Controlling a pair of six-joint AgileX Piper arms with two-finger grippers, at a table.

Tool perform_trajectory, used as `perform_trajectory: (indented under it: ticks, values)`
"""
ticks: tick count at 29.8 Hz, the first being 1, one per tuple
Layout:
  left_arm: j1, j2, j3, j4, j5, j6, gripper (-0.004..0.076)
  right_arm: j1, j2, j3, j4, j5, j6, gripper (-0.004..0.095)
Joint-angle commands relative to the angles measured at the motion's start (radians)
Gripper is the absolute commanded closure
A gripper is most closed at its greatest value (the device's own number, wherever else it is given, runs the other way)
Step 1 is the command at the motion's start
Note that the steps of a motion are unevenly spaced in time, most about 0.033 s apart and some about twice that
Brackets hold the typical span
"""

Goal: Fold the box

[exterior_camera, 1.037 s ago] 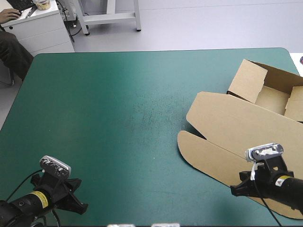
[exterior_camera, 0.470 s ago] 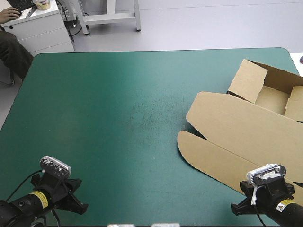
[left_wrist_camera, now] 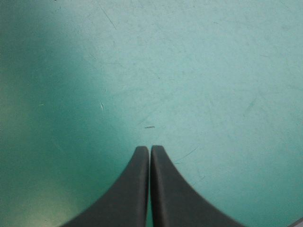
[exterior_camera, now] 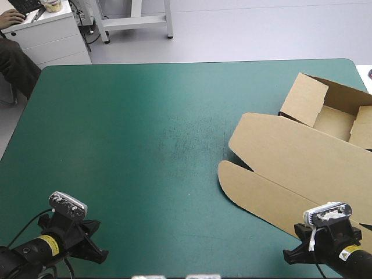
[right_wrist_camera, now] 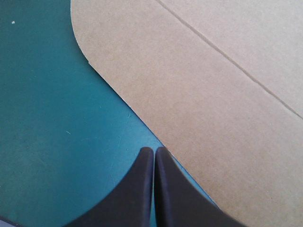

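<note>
Fingers of your left gripper (left_wrist_camera: 150, 150) are pressed together into one pointed arch. Only teal-green cover (left_wrist_camera: 199, 66) lies ahead of them, marked by a few fine scratches (left_wrist_camera: 149, 126). From above, you can see this gripper low over the table's near left corner, well apart from the box (exterior_camera: 290, 154).

Moving right, the middle of the table shows a faintly scuffed patch (exterior_camera: 186, 136) in the cover.

Further right lies the box, brown board taking up the right part of the table. Its lid (exterior_camera: 302, 163) lies flat, running from mid-table toward the near right corner. A rounded flap (exterior_camera: 233, 181) sits at its left end and a crease runs along its length. Beyond the lid, near the far right corner, the tray (exterior_camera: 334, 123) stands open with its walls up. One wall (exterior_camera: 303, 99) rises on its left side.

Your right gripper (right_wrist_camera: 154, 151) is near the table's near right corner, its fingers likewise closed tip to tip. In its own view the tips lie right at the lid's edge, both fingers over the cover just beside the board. The board stretches away ahead of it with the crease crossing on a slant. You cannot tell whether the tips touch the board.
</note>
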Motion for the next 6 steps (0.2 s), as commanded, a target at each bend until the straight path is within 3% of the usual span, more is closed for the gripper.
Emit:
perform_trajectory:
  ticks: [1, 6]
  values:
    - [0.000, 0.005, -0.028, -0.009, -0.049, -0.006, 0.0734, 0.002, 0.008, -0.026, 0.022, -0.038, -0.001, 0.0913]
    - [0.000, 0.005, -0.028, -0.009, -0.049, -0.006, 0.0734, 0.002, 0.008, -0.026, 0.022, -0.038, -0.001, 0.0913]
